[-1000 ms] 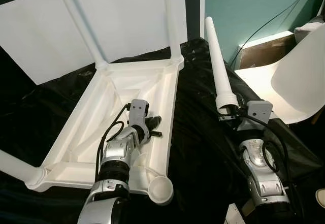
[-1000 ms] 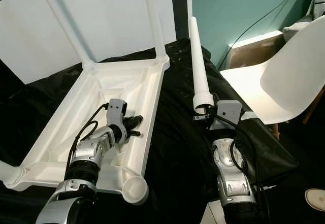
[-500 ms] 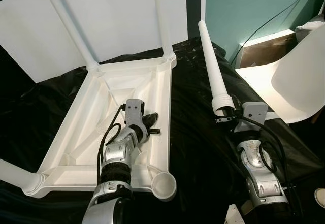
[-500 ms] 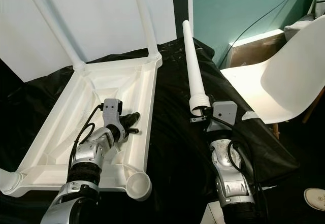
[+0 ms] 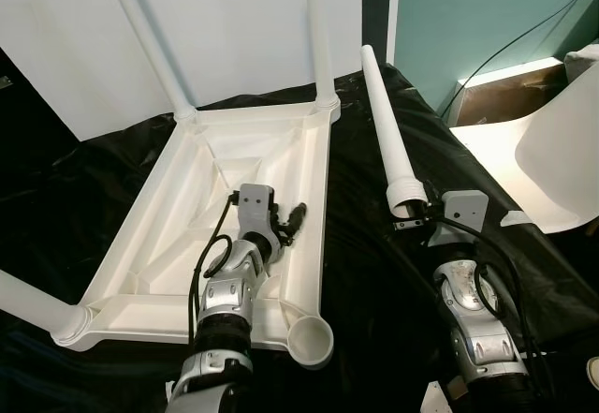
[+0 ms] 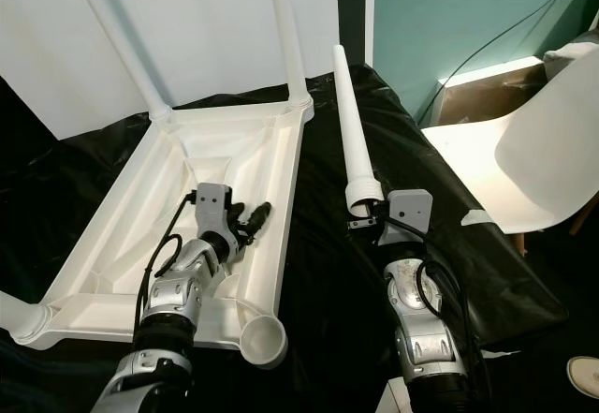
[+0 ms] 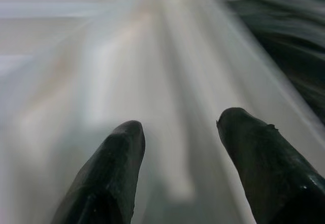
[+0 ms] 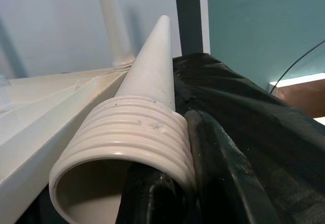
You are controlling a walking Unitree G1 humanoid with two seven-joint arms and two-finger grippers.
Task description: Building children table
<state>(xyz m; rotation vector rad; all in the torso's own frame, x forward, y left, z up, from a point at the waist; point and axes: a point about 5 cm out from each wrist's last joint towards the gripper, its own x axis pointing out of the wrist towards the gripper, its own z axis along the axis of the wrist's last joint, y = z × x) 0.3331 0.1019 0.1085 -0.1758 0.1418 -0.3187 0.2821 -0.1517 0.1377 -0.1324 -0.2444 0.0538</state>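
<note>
The white table top point(image 5: 178, 209) lies upside down on black sheeting. Two white legs point(image 5: 315, 29) stand in its far corners and a third point(image 5: 28, 302) sticks out at the near left. At the near right corner, the socket point(image 5: 310, 343) is empty. My left gripper point(image 5: 288, 223) hovers open just over the table's underside near its right rail, holding nothing; its fingers point(image 7: 111, 168) frame the blurred white plastic. My right gripper point(image 5: 412, 214) is shut on the threaded end of a loose leg point(image 5: 384, 132), which points away beside the table. The thread point(image 8: 132, 132) shows close.
A white chair point(image 5: 552, 160) stands at the right, close to my right arm. A white board point(image 5: 234, 20) leans behind the table, with a teal wall, a cable and a brown box point(image 5: 505, 90) at the back right. A shoe point(image 6: 585, 376) lies at the lower right.
The camera has shifted. My right gripper has brought the loose leg a little leftward, nearer the table. The left gripper's fingers have turned to point more upward over the underside.
</note>
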